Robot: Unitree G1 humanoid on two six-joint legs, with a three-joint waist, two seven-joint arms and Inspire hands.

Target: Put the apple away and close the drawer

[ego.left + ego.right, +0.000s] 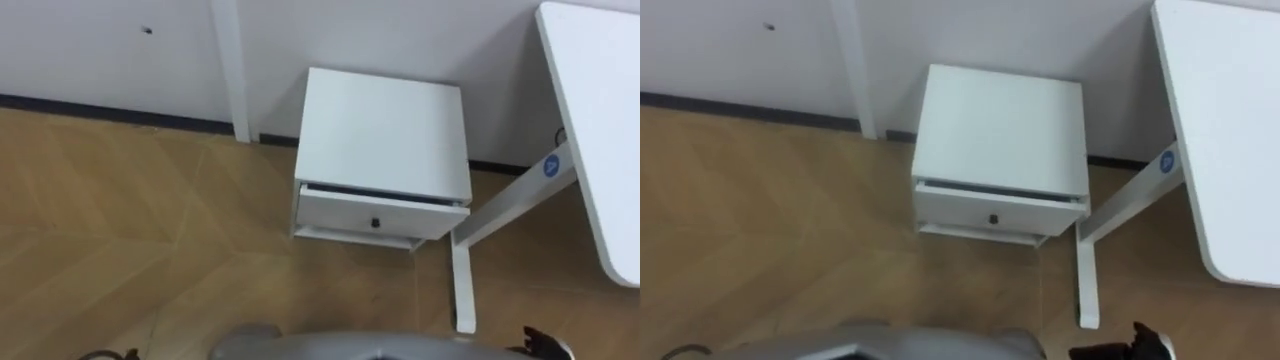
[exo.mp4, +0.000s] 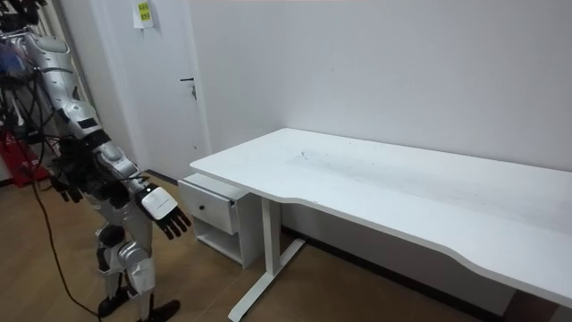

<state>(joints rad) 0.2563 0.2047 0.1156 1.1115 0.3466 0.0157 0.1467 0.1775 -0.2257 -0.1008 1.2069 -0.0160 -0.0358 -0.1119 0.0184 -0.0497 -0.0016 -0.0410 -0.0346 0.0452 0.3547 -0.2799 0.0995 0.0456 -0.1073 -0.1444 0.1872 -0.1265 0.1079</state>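
Beside the flat white desk (image 1: 600, 130), the shallow white drawer (image 1: 378, 214) of the small boxy white cabinet (image 1: 385, 125) sits barely open and the right hand (image 2: 165, 213) is spread and empty, so apple and closing both look undone.

- We see a white desk (image 2: 384, 183) against the wall, its leg (image 1: 462, 275) on wood floor (image 1: 120, 230).
- Blue sticker (image 1: 550, 166) on its frame.
- White door (image 2: 161, 107), yellow note (image 2: 143, 13) on top.
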